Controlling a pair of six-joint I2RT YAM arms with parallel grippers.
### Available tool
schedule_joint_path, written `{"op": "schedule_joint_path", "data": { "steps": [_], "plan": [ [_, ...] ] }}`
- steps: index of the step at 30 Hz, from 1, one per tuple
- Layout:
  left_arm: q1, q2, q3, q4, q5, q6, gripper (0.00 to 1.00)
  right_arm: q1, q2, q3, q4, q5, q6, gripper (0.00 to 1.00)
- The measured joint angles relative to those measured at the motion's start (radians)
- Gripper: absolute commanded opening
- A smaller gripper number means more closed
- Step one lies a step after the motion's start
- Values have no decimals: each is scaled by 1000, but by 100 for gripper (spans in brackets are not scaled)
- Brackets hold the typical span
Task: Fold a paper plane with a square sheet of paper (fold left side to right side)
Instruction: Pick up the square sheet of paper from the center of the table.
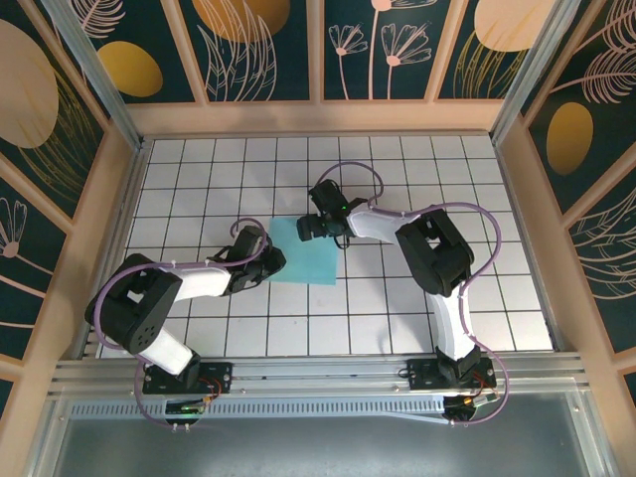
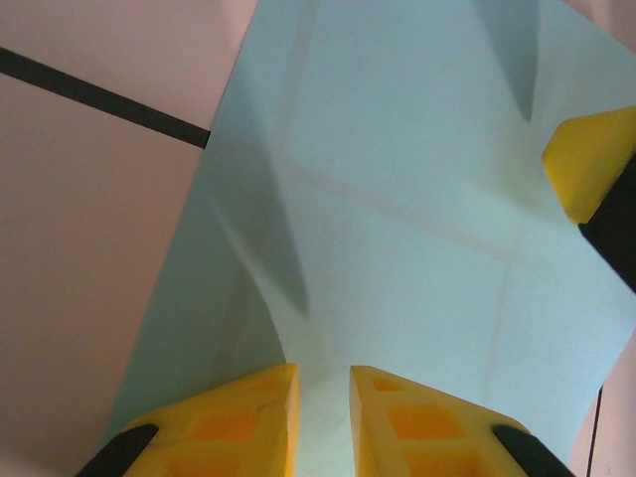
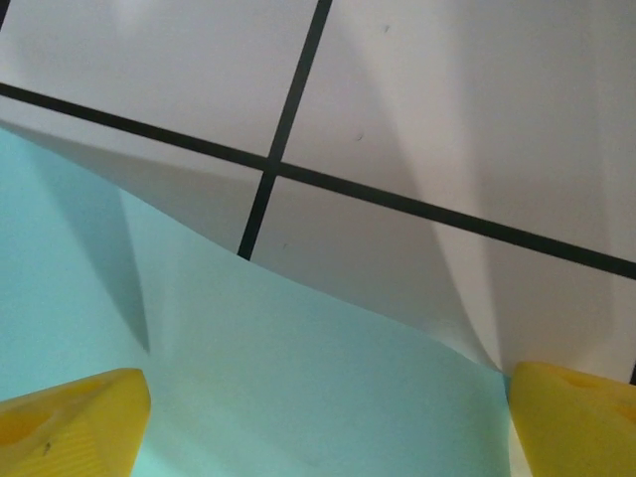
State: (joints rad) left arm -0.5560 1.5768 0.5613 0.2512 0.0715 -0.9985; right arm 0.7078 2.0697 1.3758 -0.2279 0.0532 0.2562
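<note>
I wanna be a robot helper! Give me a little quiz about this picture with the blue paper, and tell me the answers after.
1. True or false: the square sheet of paper is red.
2. Pick one. The right gripper is: A) wide open, B) shut tight, C) holding a cup.
3. In the top view, which gripper is at the sheet's near left corner?
Key: 1 false, it is turquoise-blue. 2 A. 3 the left gripper.
</note>
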Motion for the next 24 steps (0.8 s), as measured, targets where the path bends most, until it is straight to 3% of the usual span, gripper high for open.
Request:
{"op": "schedule_joint_path", "data": {
  "steps": [4,18,24],
  "plan": [
    [0,1,0,6,3,0,21,20,0,11,-31,-5,0,89],
    [0,6,-5,26,11,0,21,47,0,40,-119,-124,13,51],
    [0,6,-11,39,19,0,21,47,0,43,-137,-167,11,44]
  ]
}}
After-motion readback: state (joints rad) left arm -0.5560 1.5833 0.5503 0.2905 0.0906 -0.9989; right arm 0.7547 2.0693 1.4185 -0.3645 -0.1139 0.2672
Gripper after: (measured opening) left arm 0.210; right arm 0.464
